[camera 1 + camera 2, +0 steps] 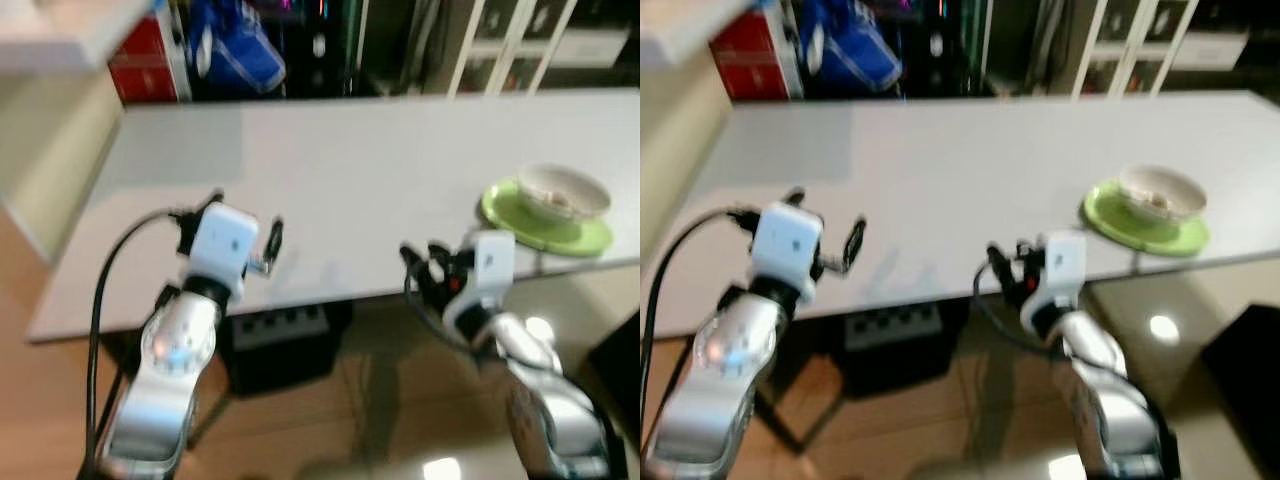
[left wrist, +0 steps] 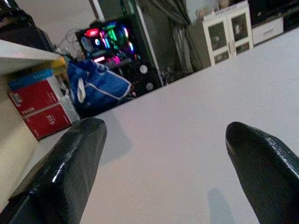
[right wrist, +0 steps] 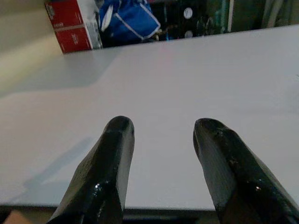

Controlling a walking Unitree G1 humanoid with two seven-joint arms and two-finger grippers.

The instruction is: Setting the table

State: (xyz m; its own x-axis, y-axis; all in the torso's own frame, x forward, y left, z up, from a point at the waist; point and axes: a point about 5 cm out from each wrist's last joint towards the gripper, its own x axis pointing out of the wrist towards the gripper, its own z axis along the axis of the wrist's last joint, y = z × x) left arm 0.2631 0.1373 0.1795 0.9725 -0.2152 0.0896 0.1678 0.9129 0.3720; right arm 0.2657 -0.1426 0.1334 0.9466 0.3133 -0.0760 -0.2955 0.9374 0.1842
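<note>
A white bowl (image 1: pixel 564 192) sits on a green plate (image 1: pixel 545 222) at the near right of the white table (image 1: pixel 350 170). My left gripper (image 1: pixel 245 222) is held over the table's near left edge, open, with nothing between its fingers (image 2: pixel 70 172). Just off the table's front edge, left of the plate, my right gripper (image 1: pixel 422 262) is open and holds nothing; its fingers (image 3: pixel 110 163) point across the tabletop.
Behind the table are red boxes (image 1: pixel 150 60), a blue bag (image 1: pixel 235 50), a lit computer case (image 2: pixel 110 39) and white cabinets (image 1: pixel 520 40). A black box (image 1: pixel 280 340) stands under the table on the tiled floor. A pale counter (image 1: pixel 60 40) is at the far left.
</note>
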